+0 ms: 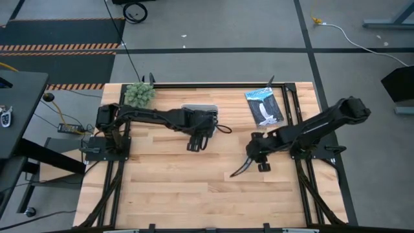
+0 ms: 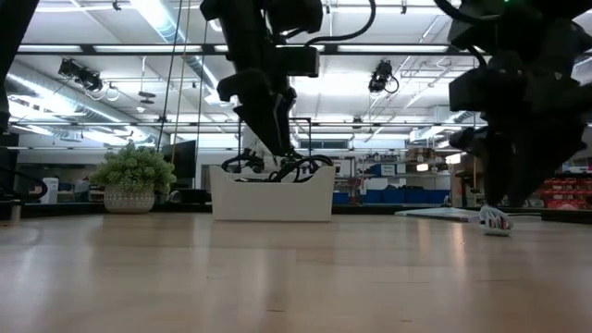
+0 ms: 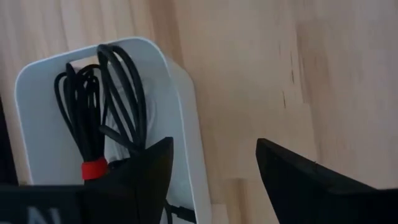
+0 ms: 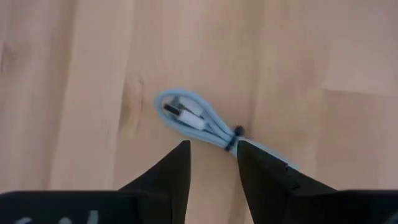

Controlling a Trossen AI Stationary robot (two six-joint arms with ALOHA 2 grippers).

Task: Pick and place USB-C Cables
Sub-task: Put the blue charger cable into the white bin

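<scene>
Butcher-block table (image 1: 194,188) is sitting inside a black frame on a grey workshop floor with hazard-striped mats at the far left. Small potted plant (image 1: 139,94) is standing at the table's far left corner. Left gripper (image 1: 197,139) is hovering just beside the white bin (image 3: 186,124), fingers spread wide and holding nothing. Bin is holding a black cable with a red tie (image 3: 93,124), coiled upright against its inner wall; dark loops are also showing above the bin's rim in the low view. Dark packet with white print (image 1: 265,107) is lying flat toward the far right, apart from the bin. Right gripper (image 1: 254,157) is reaching over bare wood right of centre, fingers partly open with a narrow gap, gripping nothing. Light blue cable (image 4: 199,121) is lying on the table, bundled with a dark tie, just ahead of the right fingertips (image 4: 177,162). Progress, as judged: at least one cable is already binned; the blue one is remaining to be grasped and carried over. Count of cables in the bin is not settling from these views, since the left arm is covering the bin from above. White cable is showing in the bin beneath the black cable. Blue cable is hidden under the right arm in the high view.
</scene>
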